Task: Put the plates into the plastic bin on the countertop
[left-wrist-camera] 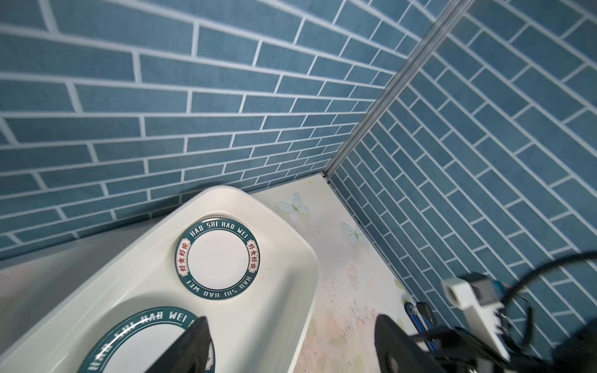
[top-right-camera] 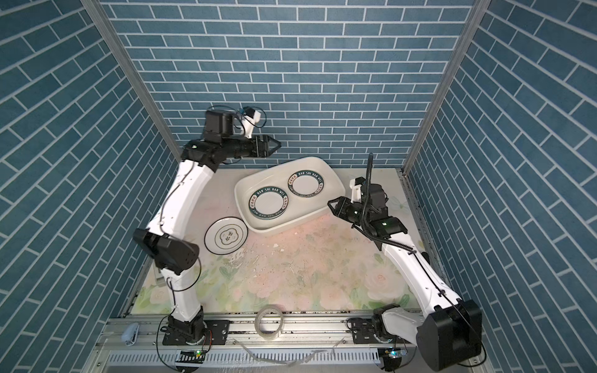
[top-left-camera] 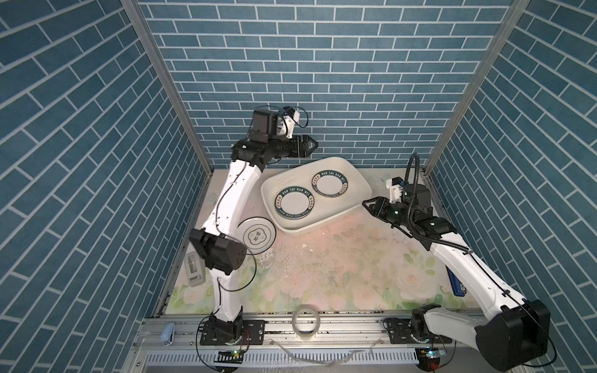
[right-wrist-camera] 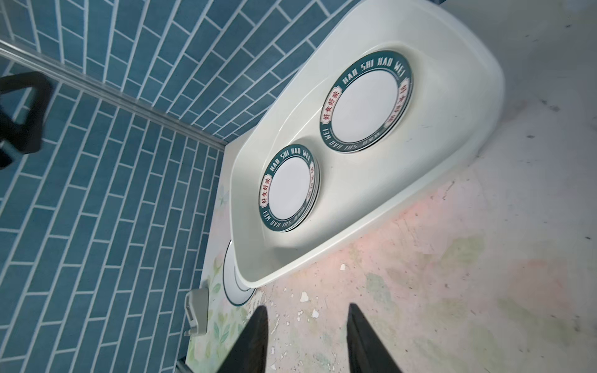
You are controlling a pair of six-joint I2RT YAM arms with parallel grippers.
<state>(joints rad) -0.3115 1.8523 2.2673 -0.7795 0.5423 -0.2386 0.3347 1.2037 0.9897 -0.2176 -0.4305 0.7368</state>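
Observation:
The white plastic bin stands at the back of the flowered countertop. In it lie two green-rimmed plates side by side, each seemingly on top of a stack in the right wrist view. A flower-emblem plate lies flat on the countertop left of the bin. My left gripper hangs open and empty, high over the bin's back left corner. My right gripper is open and empty beside the bin's right edge.
A clear tape roll stands on the front rail. A grey tape dispenser sits at the left edge, a blue object at the right edge under my right arm. Blue brick walls close in on three sides.

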